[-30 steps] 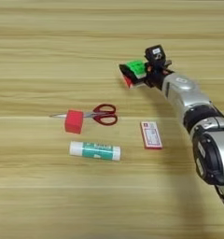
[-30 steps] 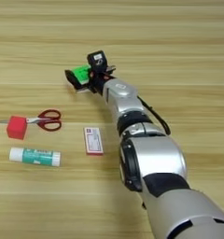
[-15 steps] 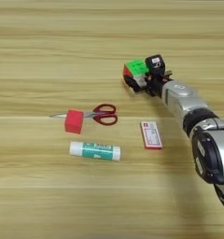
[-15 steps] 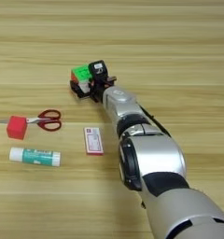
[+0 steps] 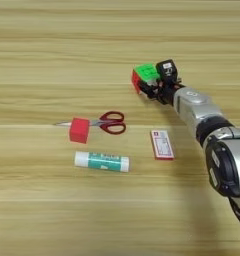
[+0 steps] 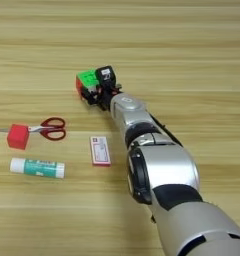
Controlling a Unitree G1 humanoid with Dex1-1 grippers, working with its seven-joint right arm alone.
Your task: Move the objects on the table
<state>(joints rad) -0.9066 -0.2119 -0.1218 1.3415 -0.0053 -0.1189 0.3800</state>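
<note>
While the right gripper (image 5: 153, 85) has its black fingers closed around the puzzle cube (image 5: 144, 76) near the middle of the table (image 5: 52, 40), beyond the other items, the hold looks to sit on the cube's near side only, so it may twist or slip loose if the arm swings quickly. Well apart, the small red cube (image 5: 79, 130) touches the scissors (image 5: 106, 122), with the glue stick (image 5: 102, 161) and flat card (image 5: 162, 144) nearer. Print on stick and card cannot be read.

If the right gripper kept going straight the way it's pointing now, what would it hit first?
The green, red and white puzzle cube, already at the right gripper. Beyond it, toward the upper left, only bare wooden table shows.
</note>
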